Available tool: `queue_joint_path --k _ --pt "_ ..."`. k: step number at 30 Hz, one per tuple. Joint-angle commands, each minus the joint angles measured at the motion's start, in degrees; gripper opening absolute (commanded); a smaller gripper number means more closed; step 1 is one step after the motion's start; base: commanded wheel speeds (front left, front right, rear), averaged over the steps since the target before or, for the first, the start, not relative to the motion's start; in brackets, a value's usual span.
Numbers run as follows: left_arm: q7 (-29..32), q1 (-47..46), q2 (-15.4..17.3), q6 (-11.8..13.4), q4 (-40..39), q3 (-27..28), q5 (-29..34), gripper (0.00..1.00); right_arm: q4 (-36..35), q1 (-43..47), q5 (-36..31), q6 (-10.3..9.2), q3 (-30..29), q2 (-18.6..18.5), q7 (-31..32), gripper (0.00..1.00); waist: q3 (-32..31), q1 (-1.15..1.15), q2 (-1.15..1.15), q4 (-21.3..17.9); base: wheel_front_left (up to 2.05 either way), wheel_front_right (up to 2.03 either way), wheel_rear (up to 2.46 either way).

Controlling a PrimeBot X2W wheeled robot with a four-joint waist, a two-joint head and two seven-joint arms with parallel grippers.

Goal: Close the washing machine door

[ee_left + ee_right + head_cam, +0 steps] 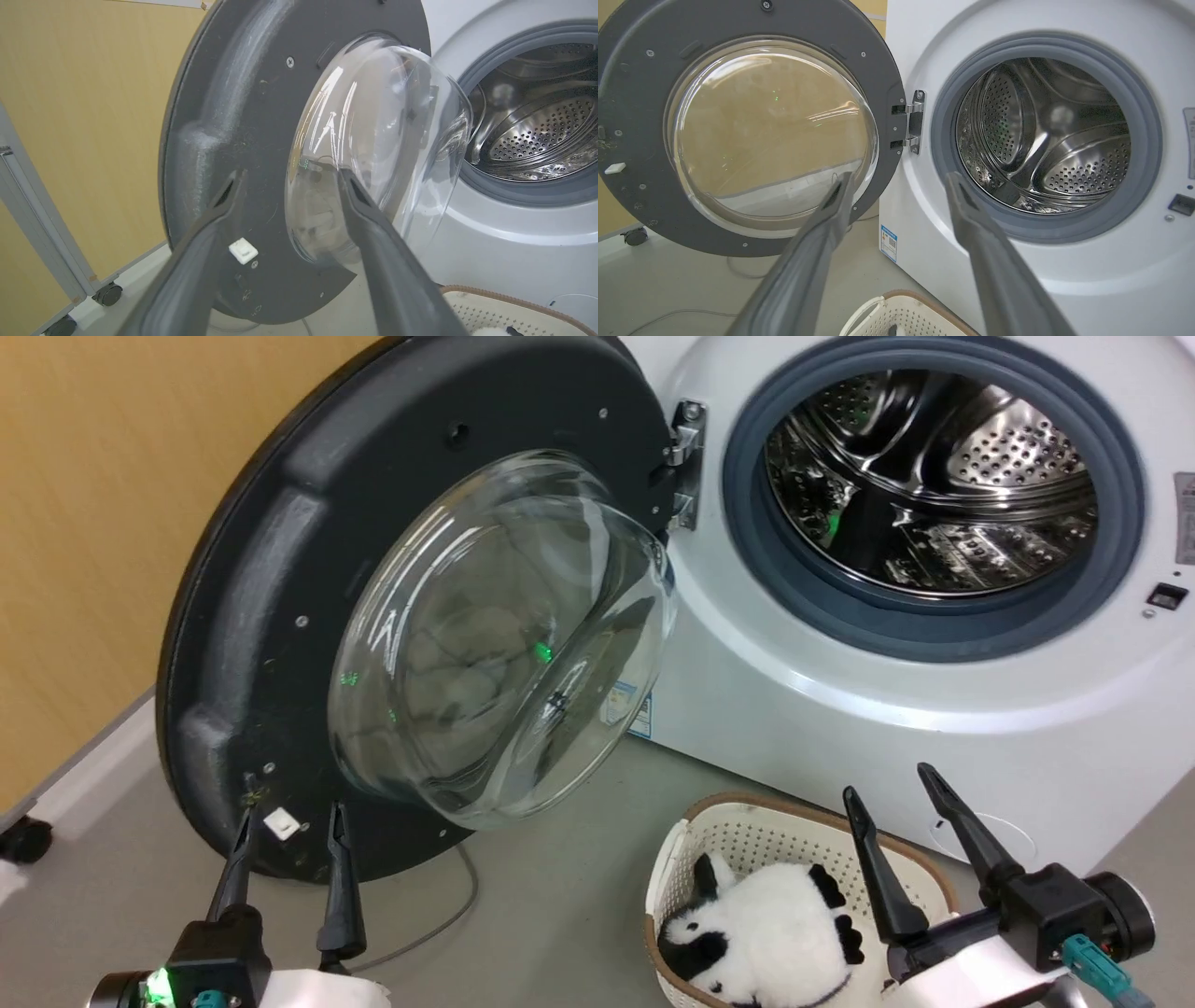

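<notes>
The washing machine door (280, 597) stands swung wide open to the left, its clear domed glass bowl (504, 644) bulging toward me and its metal hinge (686, 462) at the right edge. The white washing machine (840, 709) shows its steel drum (934, 476) inside a grey rubber ring. My left gripper (289, 814) is open, its fingertips just in front of the door's lower edge; whether they touch it I cannot tell. In the left wrist view this gripper (289, 179) faces the door (233, 116). My right gripper (896, 782) is open and empty above the basket. The right wrist view has door (626, 93), hinge (915, 121) and drum (1045, 135).
A cream perforated basket (747, 831) holding a black-and-white plush toy (766, 924) sits on the grey floor before the machine. A thin cable (448, 905) lies under the door. A yellow wall (93, 523) and a castor (23, 840) stand left.
</notes>
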Motion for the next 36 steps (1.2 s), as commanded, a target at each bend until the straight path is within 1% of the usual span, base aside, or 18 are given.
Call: queue_joint_path --k 1,20,36 --pt "-0.6 0.9 0.1 0.5 -0.7 0.2 -0.1 1.00 0.2 -1.1 -0.3 0.03 0.5 0.2 -0.6 1.00 0.0 -0.01 0.00 0.6 0.00 0.00 0.00" --pt "-2.8 3.0 -0.1 2.6 -3.2 1.2 -1.5 1.00 0.6 -2.4 -0.5 0.04 2.5 0.2 -2.7 1.00 0.6 -0.01 0.00 5.3 0.00 0.00 0.00" --pt "-4.7 4.3 -0.1 3.4 -3.8 1.9 -2.7 1.00 0.1 -2.3 -0.6 0.04 4.0 0.3 -4.6 1.00 0.9 -0.01 0.00 9.2 0.00 0.00 0.00"
